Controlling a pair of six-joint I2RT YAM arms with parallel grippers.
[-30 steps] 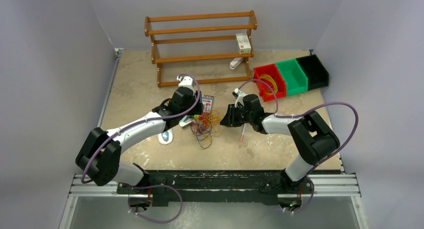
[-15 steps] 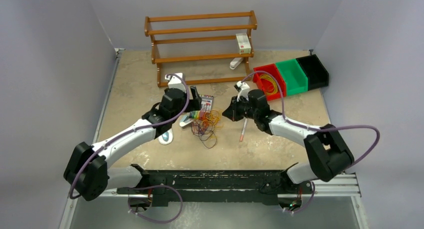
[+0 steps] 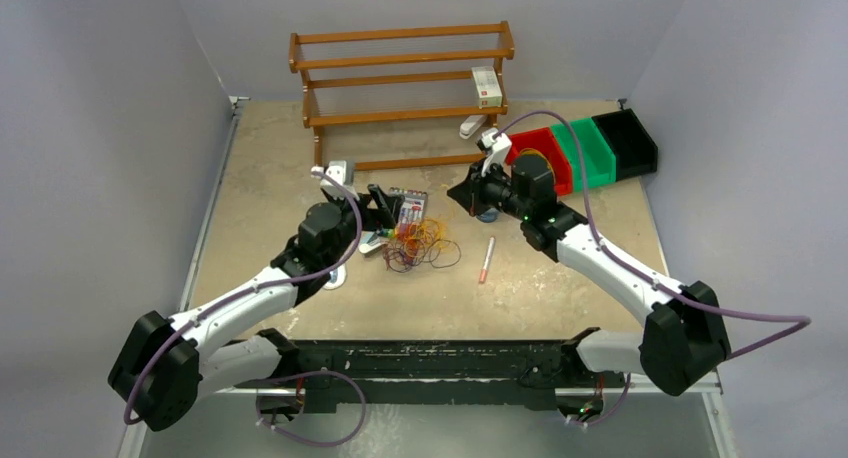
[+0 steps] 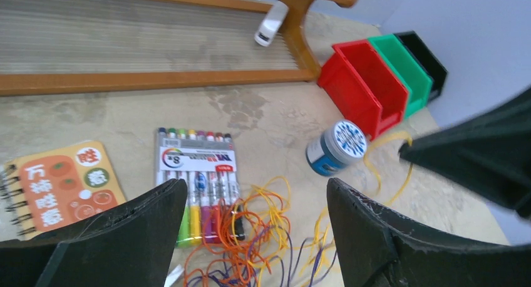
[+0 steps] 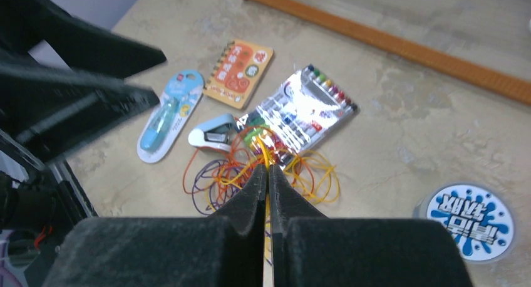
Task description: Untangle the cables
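Note:
The cables [image 3: 418, 246] lie in a tangle of yellow, orange-red and purple loops on the table, just in front of a marker pack [image 3: 410, 210]. My left gripper [image 3: 385, 206] is open and empty, raised above the tangle's left side; in the left wrist view the tangle [image 4: 250, 237] shows between its wide-apart fingers [image 4: 255, 193]. My right gripper [image 3: 462, 195] is raised to the right of the tangle and is shut on a yellow cable [image 5: 265, 154]. That cable runs from the fingertips [image 5: 268, 172] down to the tangle [image 5: 238, 174].
A wooden rack [image 3: 400, 88] stands at the back. Red [image 3: 540, 163], green [image 3: 585, 150] and black [image 3: 627, 140] bins stand at the right, with yellow loops in the red one. A blue jar [image 4: 338, 147], a pen [image 3: 486, 260], a notebook [image 4: 59, 183], a stapler [image 5: 213, 131] and a tape package [image 3: 330, 275] lie nearby.
My right gripper has shut and lifted, drawing a yellow strand out of the tangle. My left gripper has lifted. The tangle has spread rightward.

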